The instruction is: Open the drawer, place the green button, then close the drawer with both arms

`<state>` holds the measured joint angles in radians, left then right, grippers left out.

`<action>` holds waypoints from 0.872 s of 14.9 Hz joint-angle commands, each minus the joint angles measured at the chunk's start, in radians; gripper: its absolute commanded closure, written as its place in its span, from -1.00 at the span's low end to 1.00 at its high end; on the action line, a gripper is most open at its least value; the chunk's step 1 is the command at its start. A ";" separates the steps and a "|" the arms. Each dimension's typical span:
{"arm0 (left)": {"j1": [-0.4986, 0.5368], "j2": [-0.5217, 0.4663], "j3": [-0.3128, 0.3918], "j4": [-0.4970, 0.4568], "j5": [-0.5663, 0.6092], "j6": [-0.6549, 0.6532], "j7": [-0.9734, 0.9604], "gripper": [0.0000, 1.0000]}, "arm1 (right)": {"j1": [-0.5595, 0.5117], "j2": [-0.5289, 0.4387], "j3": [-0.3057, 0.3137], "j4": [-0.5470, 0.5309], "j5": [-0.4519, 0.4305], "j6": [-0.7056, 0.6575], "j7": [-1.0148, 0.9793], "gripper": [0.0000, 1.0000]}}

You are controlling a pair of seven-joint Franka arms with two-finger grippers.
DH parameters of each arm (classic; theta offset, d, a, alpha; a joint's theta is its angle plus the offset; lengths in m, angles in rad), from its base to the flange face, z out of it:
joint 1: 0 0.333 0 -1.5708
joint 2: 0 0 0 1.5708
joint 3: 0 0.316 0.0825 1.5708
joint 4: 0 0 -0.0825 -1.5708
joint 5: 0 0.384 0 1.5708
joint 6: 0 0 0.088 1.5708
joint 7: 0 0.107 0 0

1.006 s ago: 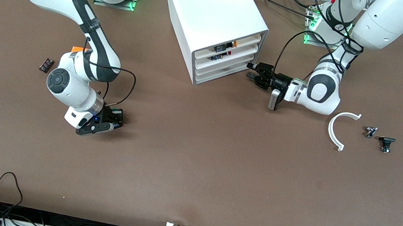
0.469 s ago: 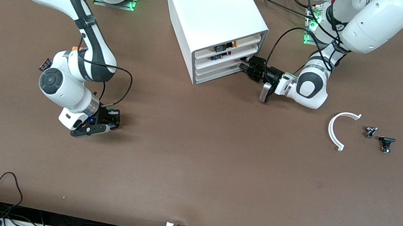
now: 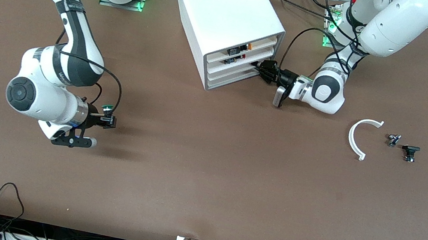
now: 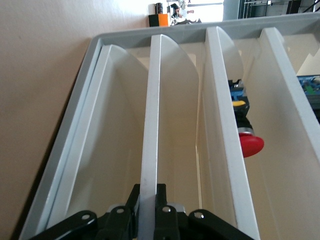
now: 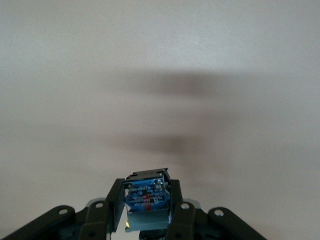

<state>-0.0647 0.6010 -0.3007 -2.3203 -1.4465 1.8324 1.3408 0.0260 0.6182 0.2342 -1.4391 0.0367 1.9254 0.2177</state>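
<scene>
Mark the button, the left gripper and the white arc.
button (image 3: 107, 107), front view, green cap.
left gripper (image 3: 258, 67), front view, fingertips at the drawer front.
white arc (image 3: 351, 136), front view, middle of the curve.

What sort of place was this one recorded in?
Probably a robotics lab bench: two white jointed robot arms bolted to a brown table, a white box cabinet of parts drawers between them, and loose cables along the table's edge.

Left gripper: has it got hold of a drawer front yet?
Yes, in the left wrist view the left gripper has its fingers closed on the front edge of the drawer.
</scene>
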 commanded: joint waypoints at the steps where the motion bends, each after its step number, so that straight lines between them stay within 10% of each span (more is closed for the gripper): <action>1: 0.006 0.005 0.052 0.065 -0.020 -0.002 0.009 1.00 | 0.002 0.018 0.004 0.120 -0.008 -0.130 0.174 1.00; 10: 0.005 0.033 0.169 0.327 0.185 -0.002 -0.218 1.00 | 0.230 0.020 -0.003 0.292 -0.073 -0.187 0.786 1.00; 12: 0.005 0.051 0.187 0.383 0.230 -0.002 -0.242 0.74 | 0.300 0.020 -0.003 0.296 -0.127 -0.152 0.937 1.00; 13: 0.006 0.065 0.189 0.401 0.241 -0.002 -0.241 -0.54 | 0.337 0.021 -0.001 0.298 -0.152 -0.132 1.016 1.00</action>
<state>-0.0563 0.6222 -0.1276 -2.0057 -1.2418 1.8328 1.1393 0.2967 0.6203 0.2390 -1.1811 -0.0618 1.7723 1.0901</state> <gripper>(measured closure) 0.855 0.595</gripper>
